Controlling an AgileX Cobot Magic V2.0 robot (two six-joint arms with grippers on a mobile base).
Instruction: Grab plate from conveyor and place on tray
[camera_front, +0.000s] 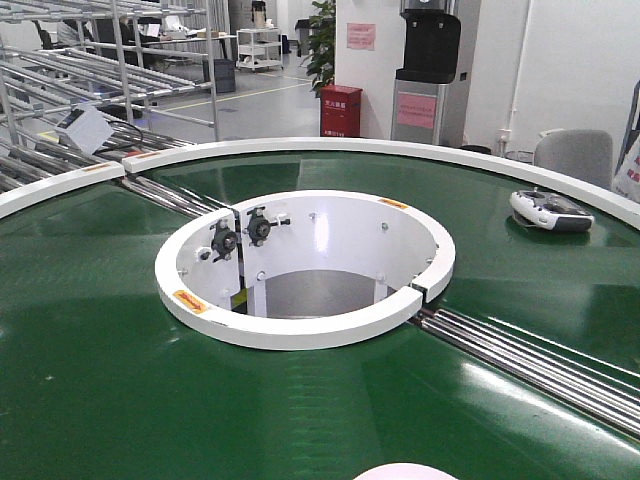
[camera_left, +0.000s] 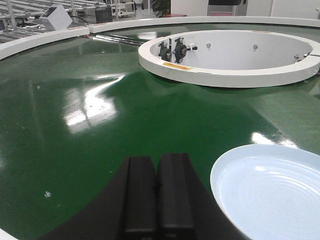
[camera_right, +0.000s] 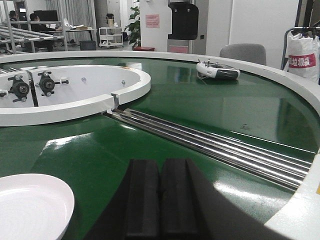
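The pale plate (camera_left: 272, 192) lies flat on the dark green conveyor (camera_left: 125, 110), near its front edge. In the left wrist view it sits just right of my left gripper (camera_left: 158, 165), which is shut with nothing between its black fingers. The right wrist view has the plate (camera_right: 30, 205) at lower left, a little left of my right gripper (camera_right: 160, 167), also shut and empty. Only a sliver of the plate (camera_front: 405, 472) shows at the bottom edge of the front view, above the conveyor (camera_front: 100, 350). The tray is out of view.
The white-walled round hole (camera_front: 305, 265) sits at the belt's centre. Steel rollers (camera_right: 210, 142) cross the belt to the right of it. A white handheld controller (camera_front: 551, 210) rests on the far right of the belt. Racks, a chair and a water dispenser stand beyond the rim.
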